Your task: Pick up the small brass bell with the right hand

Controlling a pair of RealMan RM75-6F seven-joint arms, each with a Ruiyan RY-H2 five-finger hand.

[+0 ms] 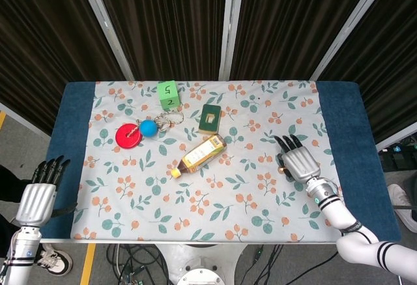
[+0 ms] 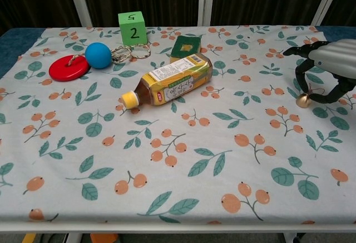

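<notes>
Bench [image 1: 75, 112] with a floral cloth [image 1: 215, 213] and a scatter of small things on it

The blue-topped bench is covered by a pale cloth printed with orange berries and green leaves. At the far edge stands a green cube [image 2: 132, 28] marked 5 and 2. Near it lie a blue ball [image 2: 98, 55] touching a red disc [image 2: 68, 68], and a bunch of metal rings [image 2: 131, 51] just beside the ball. A small dark green box [image 2: 187, 46] lies just behind an amber drink bottle [image 2: 169, 87], which lies on its side with its yellow cap toward the near edge. A small brass bell [image 2: 303, 100] rests on the cloth at the right.
</notes>
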